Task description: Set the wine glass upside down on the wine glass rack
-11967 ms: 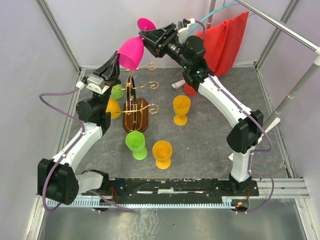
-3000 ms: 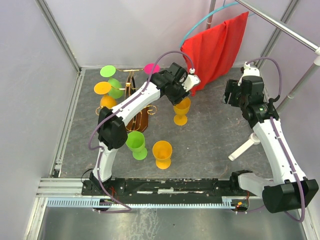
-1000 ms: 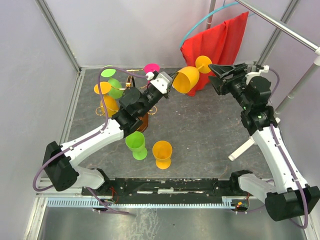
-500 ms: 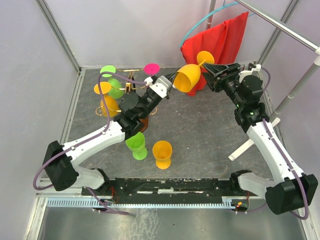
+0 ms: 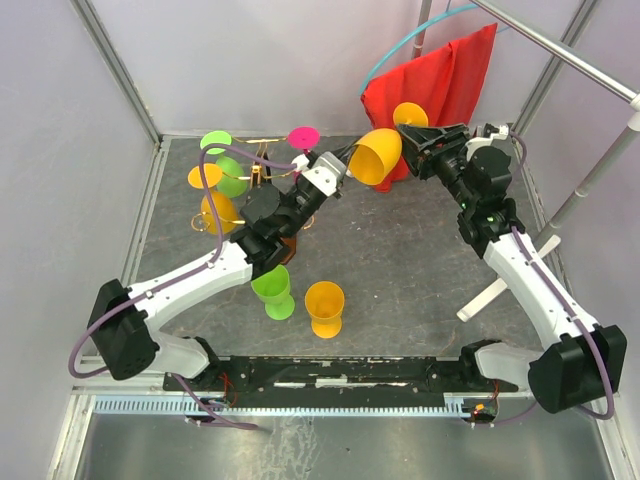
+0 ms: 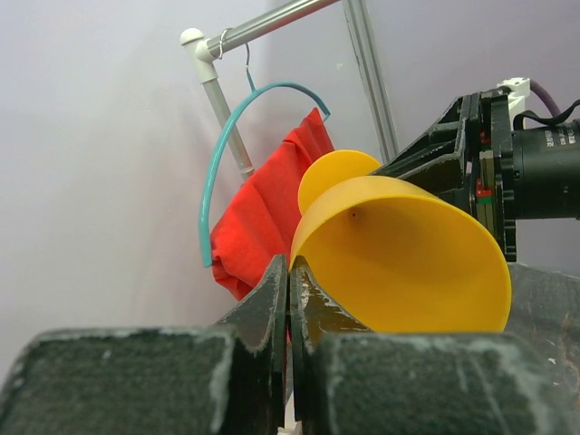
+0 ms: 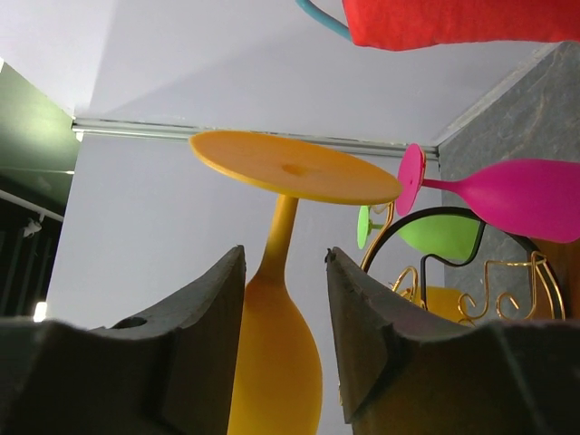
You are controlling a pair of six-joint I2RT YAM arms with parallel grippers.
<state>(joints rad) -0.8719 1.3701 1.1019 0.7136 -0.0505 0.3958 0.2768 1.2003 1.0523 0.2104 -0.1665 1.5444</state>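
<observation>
Rack: the wine glass rack [image 5: 262, 172] stands on the tabletop at the far left, partly behind your left arm. Green, orange and pink glasses already hang from it with their feet up.
Left end effector: your left end effector [image 5: 346, 166] is clenched flat on the rim of the orange wine glass [image 5: 378, 155], its fingertips [image 6: 288, 272] pinching the lip of the bowl.
Wine glass: it is in mid-air, to the right of the rack and above the tabletop. Its long axis is roughly level, with the bowl mouth facing near-left and the foot pointing far-right.
Right end effector: your right end effector [image 7: 283, 263] straddles the stem just under the foot. The jaws stand apart on either side with a gap showing, so it is not gripping yet.
Key relation: the stem runs straight between the right fingers. The right arm is nearer the foot end and the left arm nearer the rim.
Next, likely: close the right jaws on the stem before you free the rim.
</observation>
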